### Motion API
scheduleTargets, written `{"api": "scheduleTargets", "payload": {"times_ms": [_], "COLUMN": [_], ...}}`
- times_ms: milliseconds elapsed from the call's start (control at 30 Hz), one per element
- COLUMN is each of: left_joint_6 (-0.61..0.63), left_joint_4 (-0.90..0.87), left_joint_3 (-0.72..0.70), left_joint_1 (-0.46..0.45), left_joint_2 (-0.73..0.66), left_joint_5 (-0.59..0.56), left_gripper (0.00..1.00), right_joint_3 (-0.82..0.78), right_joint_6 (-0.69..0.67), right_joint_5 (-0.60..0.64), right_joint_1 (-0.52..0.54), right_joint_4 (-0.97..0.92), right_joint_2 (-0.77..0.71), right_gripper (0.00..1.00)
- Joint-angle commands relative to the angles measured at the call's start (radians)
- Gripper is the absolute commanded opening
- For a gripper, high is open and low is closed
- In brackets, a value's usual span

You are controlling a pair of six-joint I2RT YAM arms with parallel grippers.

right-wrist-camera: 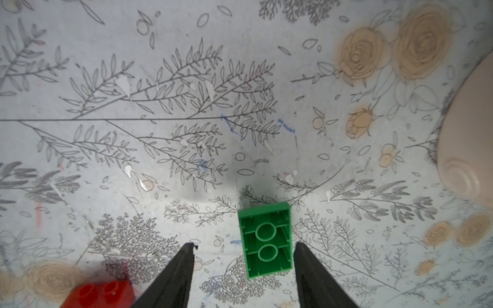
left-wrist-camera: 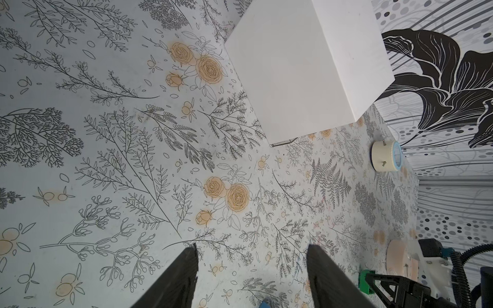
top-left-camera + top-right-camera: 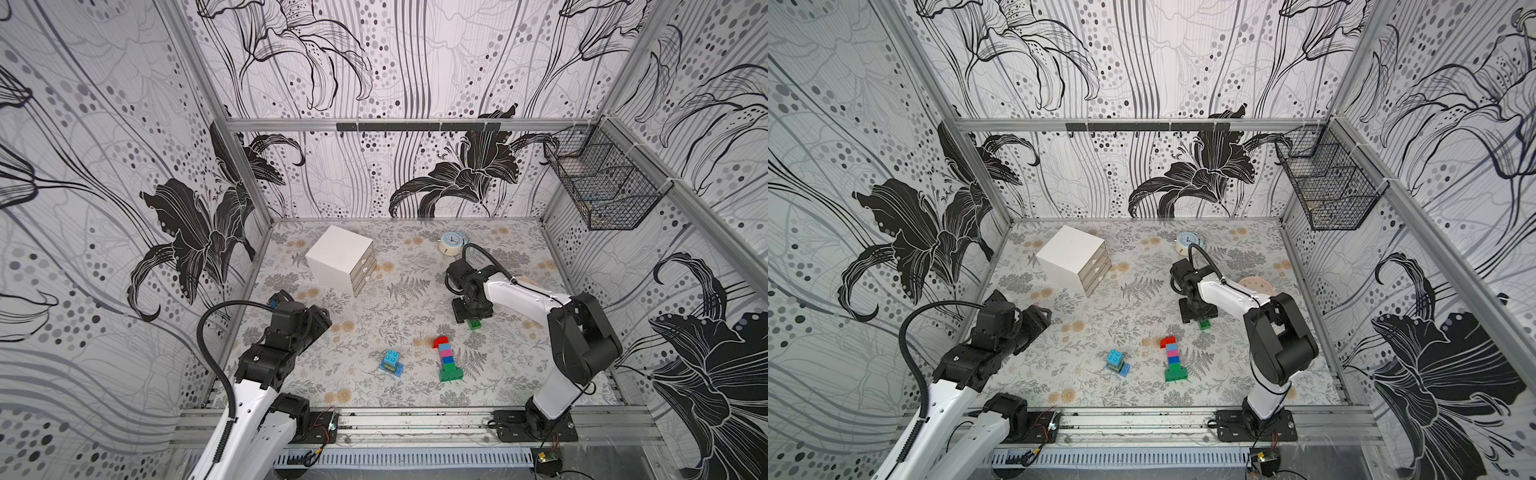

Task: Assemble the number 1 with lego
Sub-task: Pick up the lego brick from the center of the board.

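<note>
A lego column (image 3: 446,359) lies flat on the table in both top views: red at the far end, then light blue, pink and blue, with a wider green brick nearest the front. A small stack of blue lego (image 3: 391,362) sits to its left. A loose green brick (image 1: 265,240) lies hollow side up between the fingers of my open right gripper (image 1: 244,246), close beside one finger and well apart from the other. A top view shows this brick (image 3: 474,323) just in front of that gripper (image 3: 473,316). My left gripper (image 2: 253,246) is open over bare table at the left (image 3: 320,318).
A white drawer box (image 3: 340,259) stands at the back left and a round clock (image 3: 452,243) at the back. A pink plate (image 3: 1256,286) lies behind my right arm. A wire basket (image 3: 602,183) hangs on the right wall.
</note>
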Motion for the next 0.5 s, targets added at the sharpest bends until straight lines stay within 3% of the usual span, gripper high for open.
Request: {"api": "scheduleTargets", "payload": {"times_ms": [0, 167, 467], "left_joint_6": [0.02, 0.02, 0.018], "left_joint_4": [0.049, 0.051, 0.042], "left_joint_3": [-0.001, 0.005, 0.008], "left_joint_1": [0.006, 0.005, 0.006], "left_joint_2": [0.003, 0.009, 0.003], "left_joint_5": [0.012, 0.017, 0.012], "left_gripper": [0.68, 0.68, 0.68], "right_joint_3": [0.035, 0.052, 0.085], "right_joint_6": [-0.095, -0.121, -0.148], "right_joint_5": [-0.012, -0.014, -0.056], "right_joint_1": [-0.015, -0.031, -0.049], "right_joint_4": [-0.074, -0.072, -0.075], "right_joint_2": [0.033, 0.08, 0.142], "right_gripper": [0.62, 0.57, 0.36]}}
